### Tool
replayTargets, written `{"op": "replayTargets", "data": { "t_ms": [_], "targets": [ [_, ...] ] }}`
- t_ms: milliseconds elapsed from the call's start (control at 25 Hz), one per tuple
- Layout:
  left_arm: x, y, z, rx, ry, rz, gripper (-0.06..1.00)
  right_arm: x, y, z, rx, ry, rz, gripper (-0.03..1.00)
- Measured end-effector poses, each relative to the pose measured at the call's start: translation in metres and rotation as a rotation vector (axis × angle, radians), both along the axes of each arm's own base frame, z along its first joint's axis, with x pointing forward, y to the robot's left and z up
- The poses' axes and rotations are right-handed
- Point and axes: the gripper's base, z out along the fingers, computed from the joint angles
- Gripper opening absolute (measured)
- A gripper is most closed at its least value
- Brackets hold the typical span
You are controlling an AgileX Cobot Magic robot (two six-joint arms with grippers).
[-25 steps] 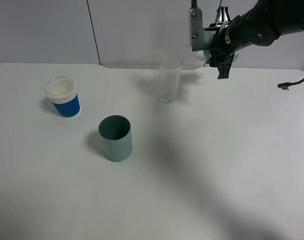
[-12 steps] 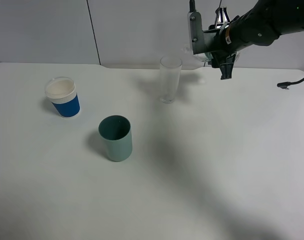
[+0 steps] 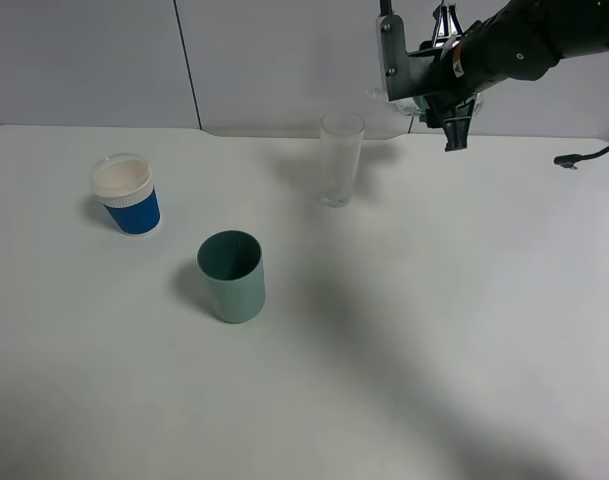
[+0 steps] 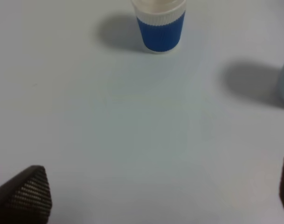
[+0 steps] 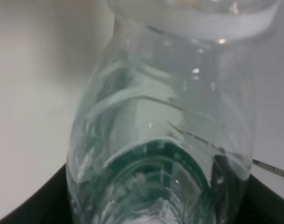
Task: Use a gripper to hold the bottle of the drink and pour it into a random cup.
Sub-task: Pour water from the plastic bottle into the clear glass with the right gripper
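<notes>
Hand (image 3: 440, 106) grips bottle (image 5: 165, 140); tipped toward glass (image 3: 341, 160).

Exterior high: looks down over table (image 3: 464, 330); left wrist: low, shares blue cup (image 4: 160, 30); right wrist: bottle (image 5: 165, 140) fills frame

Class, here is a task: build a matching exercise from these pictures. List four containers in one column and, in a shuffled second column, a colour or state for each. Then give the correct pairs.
Column one:
1. paper cup
2. glass
3. bottle
4. opaque cup

Column two:
A. held up in the air
B. blue with a white rim
C. teal-green
D. colourless, standing upright

Pairs: 1-B, 2-D, 3-A, 4-C.
</notes>
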Motion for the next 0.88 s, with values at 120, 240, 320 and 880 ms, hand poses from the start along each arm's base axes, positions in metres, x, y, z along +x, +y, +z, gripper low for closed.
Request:
{"op": "replayTargets", "data": {
  "t_ms": [120, 240, 320, 880],
  "targets": [
    [0.0000, 0.0000, 0.0000, 0.000, 0.000, 0.000, 0.99, -0.0004, -0.0008, -0.0005, -0.024, 0.005, 0.009, 0.56],
    [0.0000, 0.0000, 0.0000, 0.000, 0.000, 0.000, 0.99, -0.0004, -0.0007, -0.0006, -0.036, 0.005, 0.020, 0.56],
    [0.0000, 0.0000, 0.0000, 0.000, 0.000, 0.000, 0.99, -0.0005, -0.0006, -0.0006, -0.045, 0.005, 0.027, 0.56],
    [0.0000, 0.0000, 0.0000, 0.000, 0.000, 0.000, 0.99, -0.0012, 0.0001, -0.0014, -0.123, 0.008, 0.103, 0.56]
  ]
}}
